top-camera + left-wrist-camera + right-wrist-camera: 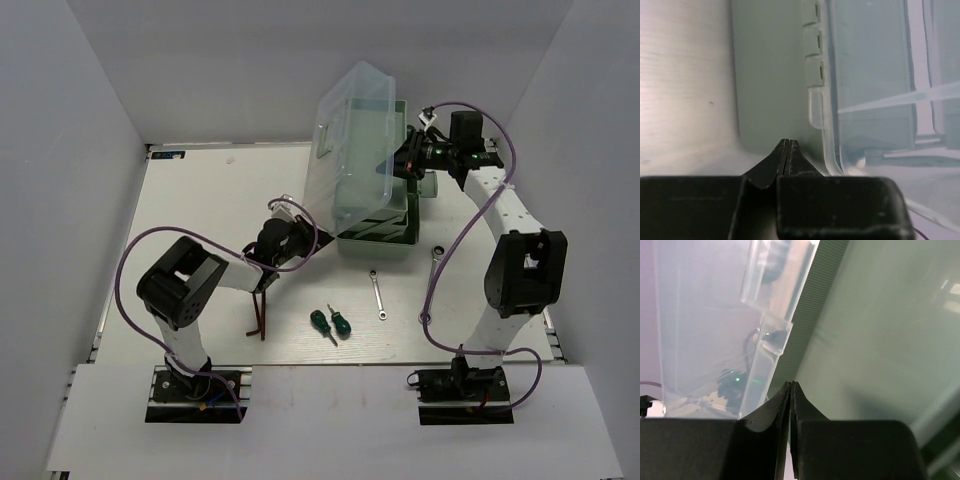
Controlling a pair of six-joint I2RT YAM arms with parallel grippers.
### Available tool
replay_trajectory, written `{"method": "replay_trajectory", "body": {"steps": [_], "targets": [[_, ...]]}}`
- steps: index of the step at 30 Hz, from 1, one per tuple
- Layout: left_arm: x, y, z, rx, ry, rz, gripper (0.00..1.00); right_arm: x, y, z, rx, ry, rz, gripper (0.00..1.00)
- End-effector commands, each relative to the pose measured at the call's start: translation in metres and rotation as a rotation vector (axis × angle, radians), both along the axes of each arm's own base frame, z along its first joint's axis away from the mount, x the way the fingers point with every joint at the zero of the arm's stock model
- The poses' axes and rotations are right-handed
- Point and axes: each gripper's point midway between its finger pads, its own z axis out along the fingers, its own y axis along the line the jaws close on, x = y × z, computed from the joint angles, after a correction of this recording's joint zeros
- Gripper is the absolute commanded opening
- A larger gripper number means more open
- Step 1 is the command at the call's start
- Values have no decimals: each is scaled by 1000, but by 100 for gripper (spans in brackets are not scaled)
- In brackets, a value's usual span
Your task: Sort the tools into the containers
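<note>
I found the tilted clear lid (pixel 350 140) walling off the left of the toolbox (pixel 375 245); the table in front of it was open.

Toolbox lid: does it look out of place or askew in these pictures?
Yes. The clear lid stands tilted, half-open above the green toolbox, neither shut nor folded flat. The shut left hand is close to its lower edge. Nothing looks spilled or broken.

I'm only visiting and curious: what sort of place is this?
Probably a robotics test booth: plain white walls box in a table, left arm and right arm are bolted at its edge, with a toolbox and screwdrivers laid out.
</note>
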Motion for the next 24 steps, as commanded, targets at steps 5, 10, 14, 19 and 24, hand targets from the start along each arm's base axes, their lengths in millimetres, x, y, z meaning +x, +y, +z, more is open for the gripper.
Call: {"method": "replay_trajectory", "body": {"steps": [5, 10, 14, 19, 24], "targets": [[-20, -27, 8, -73, -15, -71, 6, -17, 38, 51, 16, -126, 111, 8], [-25, -25, 3, -87, 9, -49, 6, -27, 53, 60, -3, -159, 146, 8], [-30, -19, -5, -84, 38, -35, 6, -34, 67, 59, -30, -178, 174, 8], [-34, -9, 0, -73, 42, -8, 6, -40, 78, 61, -54, -206, 200, 8], [-50, 14, -4, -43, 73, 44, 11, -45, 86, 66, -78, -243, 218, 10]]}}
